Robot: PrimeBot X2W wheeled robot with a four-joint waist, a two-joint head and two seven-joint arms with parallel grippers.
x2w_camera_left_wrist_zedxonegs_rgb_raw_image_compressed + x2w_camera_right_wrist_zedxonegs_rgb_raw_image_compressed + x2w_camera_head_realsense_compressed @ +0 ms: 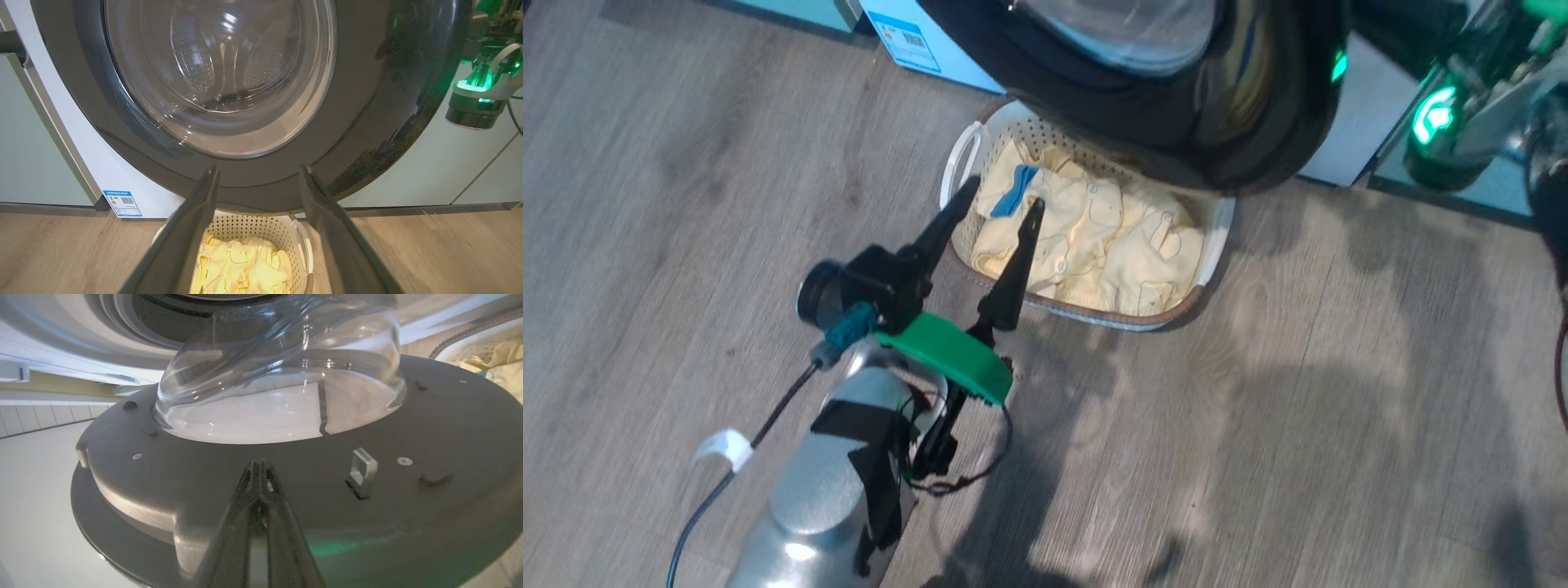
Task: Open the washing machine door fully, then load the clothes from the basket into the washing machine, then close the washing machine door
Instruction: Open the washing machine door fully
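The washing machine door (1258, 122) hangs partly open, its black rim over the far side of the basket (960, 155). Pale yellow clothes (1094, 237), one with a blue patch, lie in the basket. My left gripper (999, 204) is open above the basket's left end, holding nothing. In the left wrist view it (259, 175) points at the door's outer face (367, 102), with the basket (253, 226) and clothes (241, 265) below. My right gripper (259, 467) is shut, its tip at the door's inner face (408, 428) below the glass bowl (282, 375).
The washing machine's white front (122, 175) carries a blue QR sticker (122, 203) at its lower left. Pale green cabinets (32, 143) flank the machine. My right arm's wrist (1437, 114) glows green beside the door. Wooden floor (1258, 408) spreads in front of the basket.
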